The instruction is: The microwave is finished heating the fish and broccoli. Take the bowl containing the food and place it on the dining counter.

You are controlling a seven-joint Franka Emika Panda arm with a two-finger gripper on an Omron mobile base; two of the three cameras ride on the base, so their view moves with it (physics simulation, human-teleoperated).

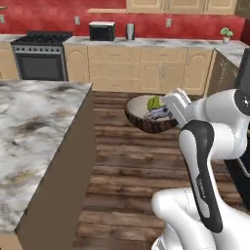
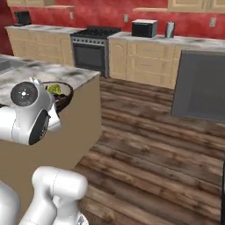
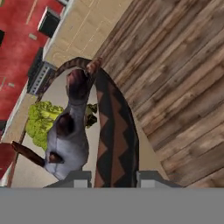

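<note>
My gripper [image 3: 114, 178] is shut on the near wall of the dark brown bowl [image 3: 114, 131], one fingertip inside [image 3: 81, 178] and the other outside. The bowl [image 1: 146, 122] hangs over the wooden floor, just right of the marble dining counter [image 1: 34, 127]. Inside it lie the grey fish [image 3: 70, 131] and the green broccoli [image 3: 41, 120]. The left base view shows the broccoli [image 1: 155, 102] and the fish [image 1: 160, 114] beside my hand [image 1: 168, 116]. From the right base view, the bowl [image 2: 63, 94] peeks out behind my arm, against the counter [image 2: 44, 72]. The microwave's body is in view.
A black glass-door range oven [image 1: 40, 56] and tan cabinets line the far red wall. On that counter stands a black appliance [image 1: 102, 31]. A flat dark grey panel [image 2: 200, 85] stands at the right. Open wooden floor [image 1: 132, 166] runs between the counter and the cabinets.
</note>
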